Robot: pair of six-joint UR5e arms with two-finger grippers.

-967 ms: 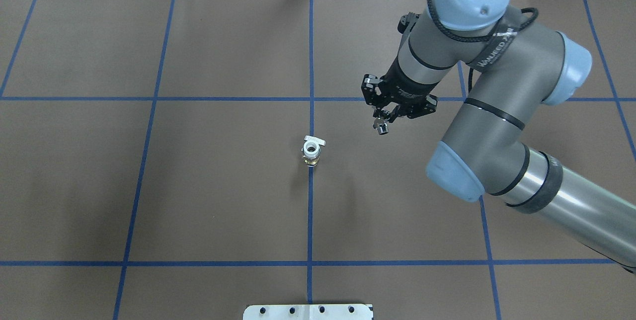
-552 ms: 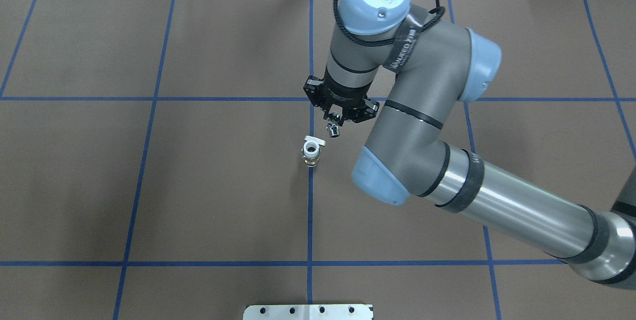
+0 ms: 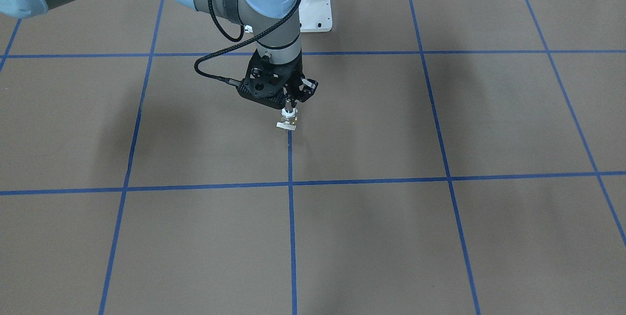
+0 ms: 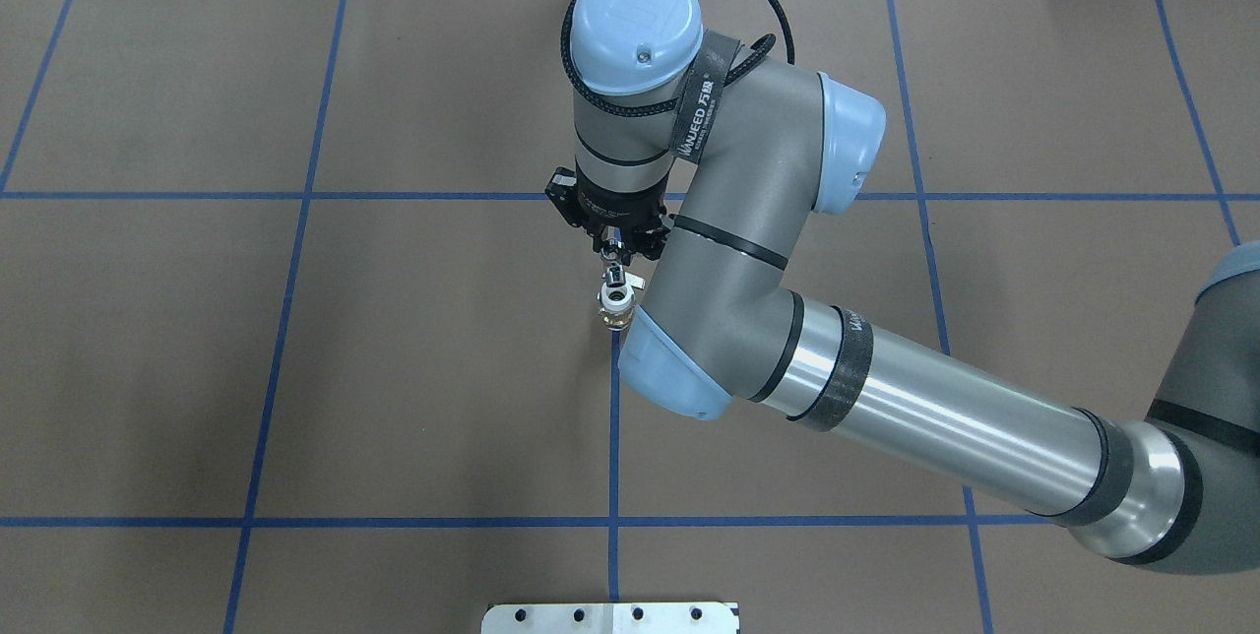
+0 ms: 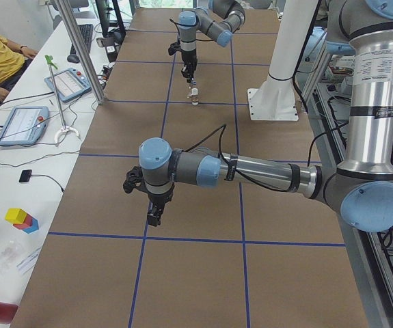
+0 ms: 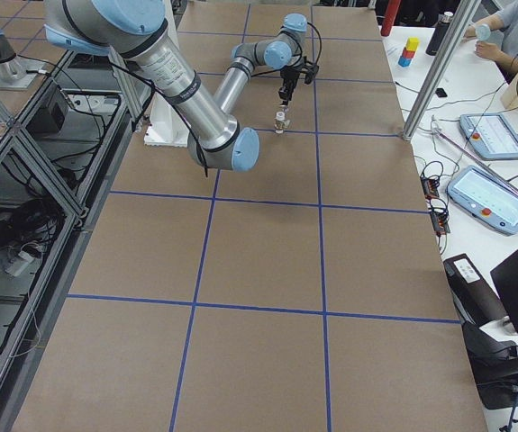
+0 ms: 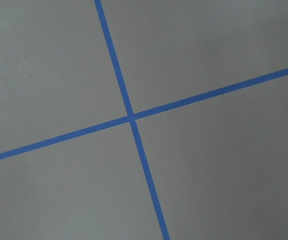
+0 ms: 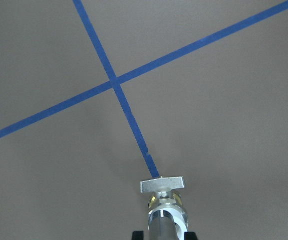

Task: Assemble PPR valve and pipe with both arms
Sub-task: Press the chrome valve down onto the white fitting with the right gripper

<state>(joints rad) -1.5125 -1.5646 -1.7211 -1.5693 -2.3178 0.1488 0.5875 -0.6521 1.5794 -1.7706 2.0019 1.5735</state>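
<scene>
Your right gripper (image 4: 612, 258) clamps the pipe (image 4: 613, 276) directly over the upright PPR valve (image 4: 616, 305), which stands on a blue tape line (image 4: 614, 417) in the middle of the tabletop (image 4: 394, 368), far from every edge; whether the left gripper (image 5: 154, 217) is open you cannot tell, and the white lettering on the arm's strap (image 4: 701, 107) is too blurred to read.

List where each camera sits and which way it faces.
Front-facing: across the table, facing the pedestal; right arm, valve.
Overhead: behind the pedestal, looking down; right claw gripping pipe.
Exterior left: table's left end; left arm nearest.
Exterior right: opposite end; right arm nearest.
Left wrist: down at tape cross; no body.
Right wrist: down over pipe; shares valve with overhead.
</scene>
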